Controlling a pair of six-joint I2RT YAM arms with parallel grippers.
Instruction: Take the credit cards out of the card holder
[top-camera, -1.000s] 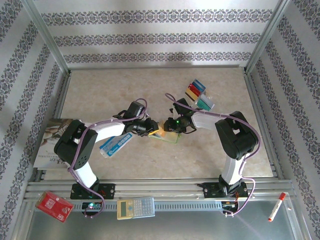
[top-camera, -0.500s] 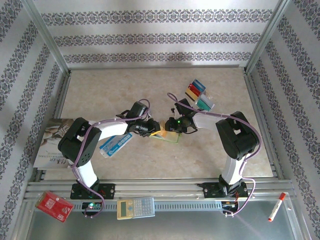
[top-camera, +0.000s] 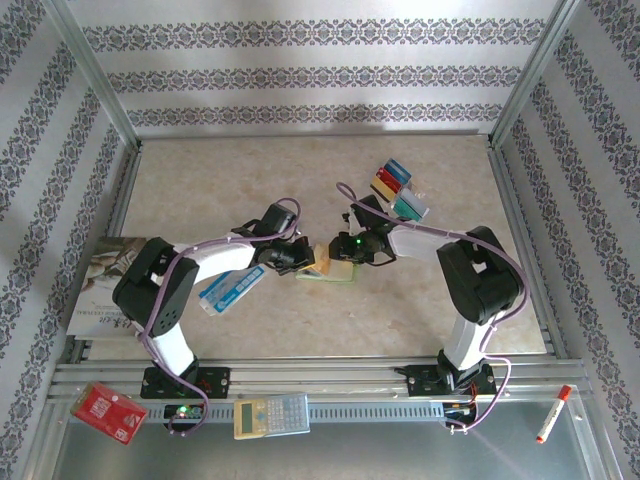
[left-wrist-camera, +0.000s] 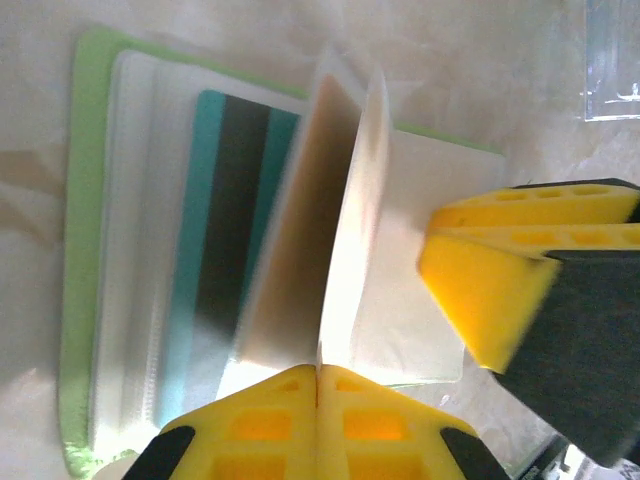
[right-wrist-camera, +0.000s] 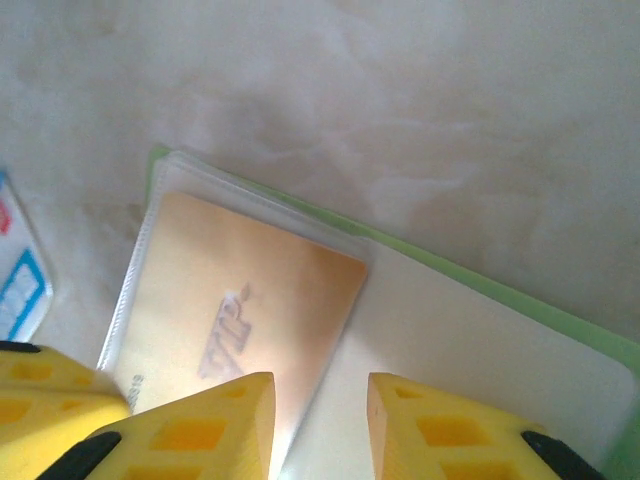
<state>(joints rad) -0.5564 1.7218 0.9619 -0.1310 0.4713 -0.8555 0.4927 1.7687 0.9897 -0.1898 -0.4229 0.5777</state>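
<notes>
On the metal rail at the near edge lie a red board (top-camera: 110, 413) on the left, a calculator (top-camera: 271, 415) nearer the middle and a marker (top-camera: 552, 414) on the right. Just beyond, at the left edge of the table (top-camera: 250, 170), a magazine (top-camera: 90, 300) lies flat, and a blue-and-white packet (top-camera: 232, 288) rests to its right, beside the left arm. In the middle of the table the card holder (top-camera: 335, 275) lies open, with both arms reaching in from either side. The left gripper (top-camera: 308, 262) comes at it from the left, its fingers pressed together (left-wrist-camera: 318, 385) on the edge of an inner leaf of the card holder (left-wrist-camera: 85, 250), which stands raised from the rest. A teal card (left-wrist-camera: 215, 240) with a dark stripe sits in a clear sleeve on the flat part beside that leaf. The right gripper (top-camera: 343, 256) hangs over the holder's right half with its fingers spread (right-wrist-camera: 320, 392) and nothing between them. One of its fingers (left-wrist-camera: 490, 290) is at the pale inner face. A tan card (right-wrist-camera: 250, 300) shows in a clear sleeve just below them, with the green cover (right-wrist-camera: 560, 320) beyond. Further back and to the right, well apart from the holder, several credit cards (top-camera: 397, 190) lie in a fanned cluster.
</notes>
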